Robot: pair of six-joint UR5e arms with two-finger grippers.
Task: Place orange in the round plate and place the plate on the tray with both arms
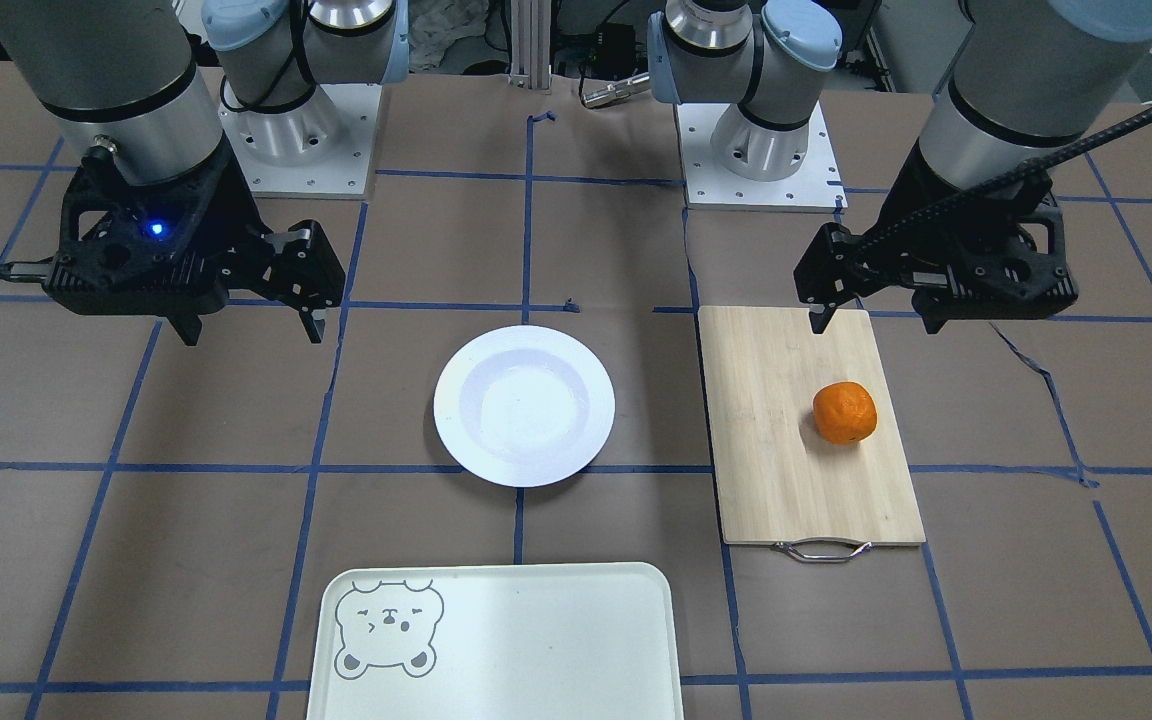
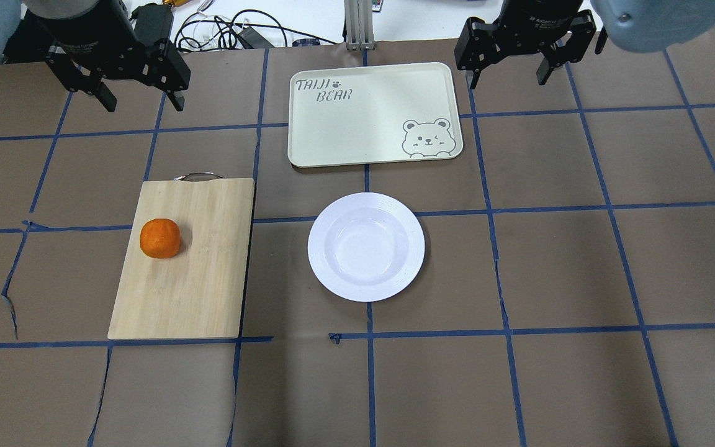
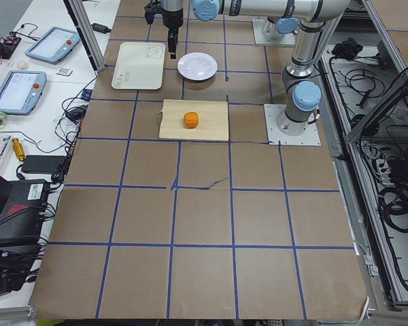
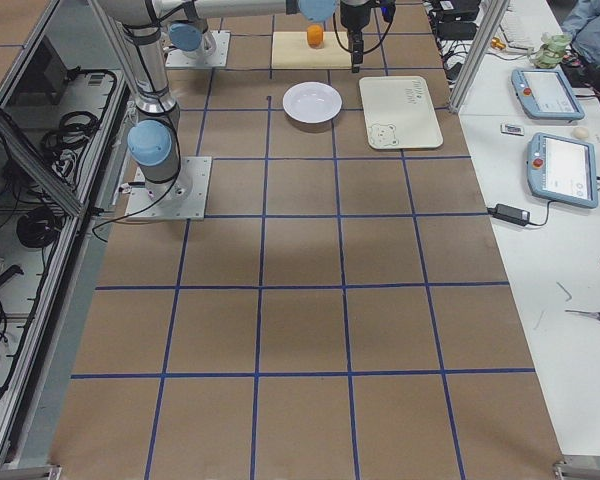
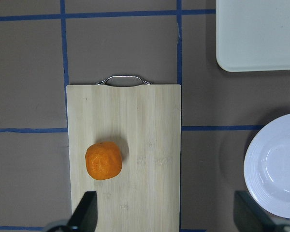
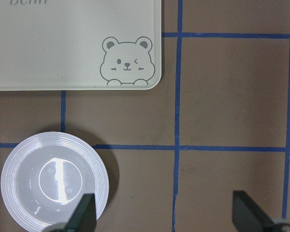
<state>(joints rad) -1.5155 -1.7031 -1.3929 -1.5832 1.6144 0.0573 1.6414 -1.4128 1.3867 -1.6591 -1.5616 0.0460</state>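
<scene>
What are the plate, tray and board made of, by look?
round plate: glossy white, sharp highlights; glazed ceramic or melamine, can't tell.
tray: pale, matte, printed bear; probably plastic.
cutting board: bamboo or light wood, visible strip grain, unvarnished look.

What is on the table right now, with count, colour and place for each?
orange: one, orange, on the board.
board: one, pale bamboo, metal handle, on the robot's left of the plate.
plate: one, white, mid-table, empty.
tray: one, mint-white with grey bear, beyond the plate, empty.
table: one, brown, blue tape grid.
left tool: one, black, open, raised beyond the board.
right tool: one, black, open, raised right of the tray.
</scene>
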